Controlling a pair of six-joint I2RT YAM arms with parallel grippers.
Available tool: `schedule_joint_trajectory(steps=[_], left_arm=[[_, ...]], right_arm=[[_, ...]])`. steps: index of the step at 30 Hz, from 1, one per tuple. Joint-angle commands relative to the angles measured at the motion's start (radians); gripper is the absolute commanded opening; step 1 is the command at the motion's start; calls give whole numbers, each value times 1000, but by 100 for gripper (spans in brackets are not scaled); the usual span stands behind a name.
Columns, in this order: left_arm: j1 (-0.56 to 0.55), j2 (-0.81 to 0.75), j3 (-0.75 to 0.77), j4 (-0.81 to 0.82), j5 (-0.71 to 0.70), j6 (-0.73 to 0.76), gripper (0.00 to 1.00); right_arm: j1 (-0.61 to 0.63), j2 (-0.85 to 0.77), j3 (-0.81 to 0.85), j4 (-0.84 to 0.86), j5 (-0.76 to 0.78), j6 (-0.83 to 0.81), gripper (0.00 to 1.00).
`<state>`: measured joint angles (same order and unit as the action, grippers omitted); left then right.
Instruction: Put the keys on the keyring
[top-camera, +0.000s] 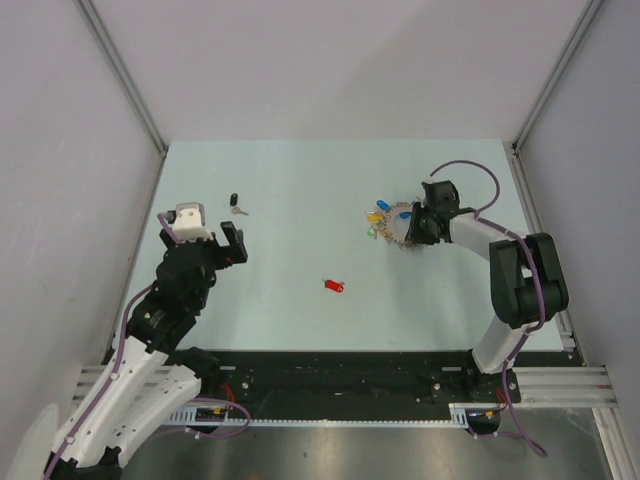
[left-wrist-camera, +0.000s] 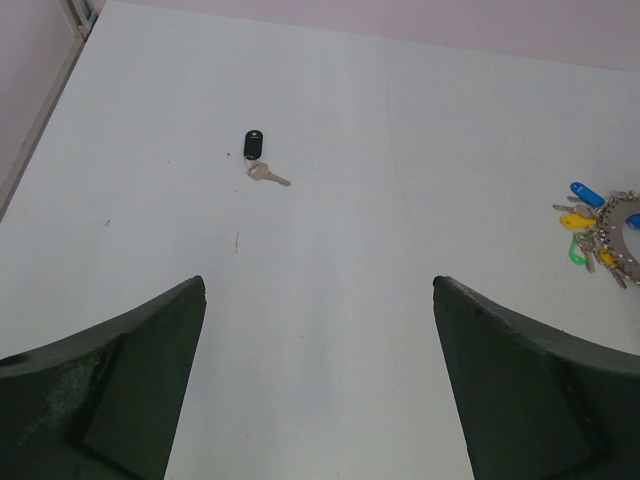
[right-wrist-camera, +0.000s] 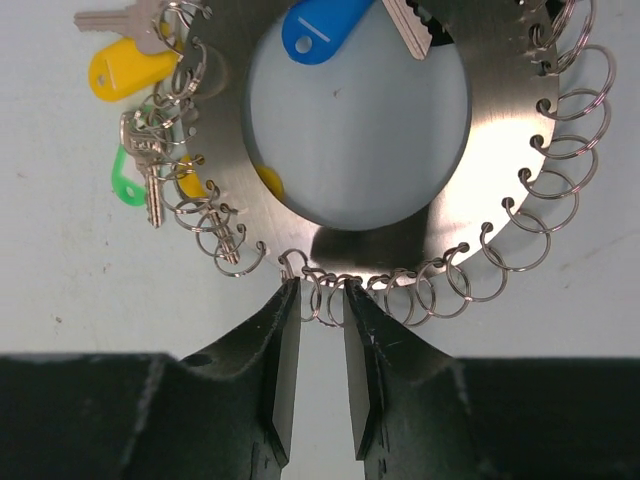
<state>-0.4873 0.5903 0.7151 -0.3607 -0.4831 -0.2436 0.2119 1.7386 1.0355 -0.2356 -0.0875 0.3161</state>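
Observation:
The keyring (right-wrist-camera: 500, 150) is a flat silver ring plate fringed with small split rings. It lies at the right of the table (top-camera: 393, 226) and at the right edge of the left wrist view (left-wrist-camera: 612, 232). Keys with blue (right-wrist-camera: 320, 25), yellow (right-wrist-camera: 130, 70) and green (right-wrist-camera: 125, 180) heads hang on it. My right gripper (right-wrist-camera: 320, 290) is at its near rim, jaws nearly shut over the small split rings, with none pinched between them yet. The loose red-headed key (top-camera: 333, 286) lies mid-table. My left gripper (top-camera: 235, 245) is open and empty at the left (left-wrist-camera: 320, 285).
A black-headed key (top-camera: 236, 204) lies at the far left of the table, ahead of the left gripper (left-wrist-camera: 258, 155). Grey walls enclose the table on three sides. A metal rail (top-camera: 350, 385) runs along the near edge.

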Motion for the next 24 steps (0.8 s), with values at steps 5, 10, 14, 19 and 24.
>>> schedule_joint_trajectory(steps=[5,10,14,19,24], left_arm=[[9,0,-6,37,18,50,100],[9,2,-6,35,20,53,100],[9,2,-6,35,20,55,100],[10,2,-8,35,21,56,100],[9,3,-8,37,23,56,100]], right_arm=[[3,-24,43,32,-52,-14,29],[0,15,49,41,-72,-8,30],[3,42,58,39,-86,-6,29],[3,67,61,38,-104,-9,26],[9,68,61,21,-112,-17,24]])
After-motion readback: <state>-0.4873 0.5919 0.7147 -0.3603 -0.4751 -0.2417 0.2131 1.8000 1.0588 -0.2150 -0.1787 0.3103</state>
